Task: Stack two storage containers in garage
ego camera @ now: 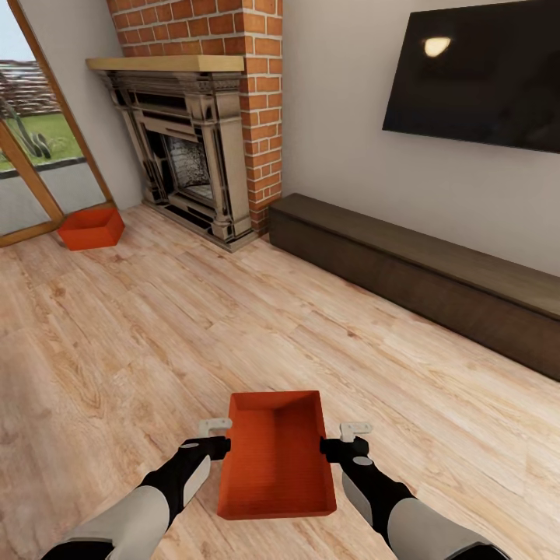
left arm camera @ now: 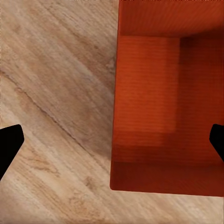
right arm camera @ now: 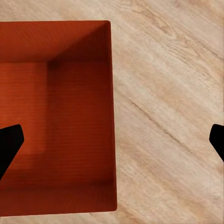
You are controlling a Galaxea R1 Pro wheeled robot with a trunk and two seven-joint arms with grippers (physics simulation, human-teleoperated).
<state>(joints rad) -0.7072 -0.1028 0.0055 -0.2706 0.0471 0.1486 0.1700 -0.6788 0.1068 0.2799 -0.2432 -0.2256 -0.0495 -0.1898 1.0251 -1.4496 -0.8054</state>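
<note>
Head view: the near storage container (ego camera: 276, 459) sits on the wood floor (ego camera: 155, 334) between the left claw (ego camera: 214, 435) and right claw (ego camera: 351, 437); uneven closing could skew or tip it; a second container (ego camera: 92, 228) lies by the fireplace (ego camera: 187, 167).

Left wrist view: claw spread astride a wall; the container (left arm camera: 158, 102) is red-orange, thin-walled, empty.

Right wrist view: claw likewise spread over the container's (right arm camera: 60, 116) wall; a shallow bite may slip.

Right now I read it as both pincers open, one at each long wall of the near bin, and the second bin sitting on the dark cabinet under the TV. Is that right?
Not quite. The head view shows the second bin on the wood floor left of the fireplace, not on the dark cabinet. The rest holds: left pincer and right pincer are open, flanking the near bin.
</note>
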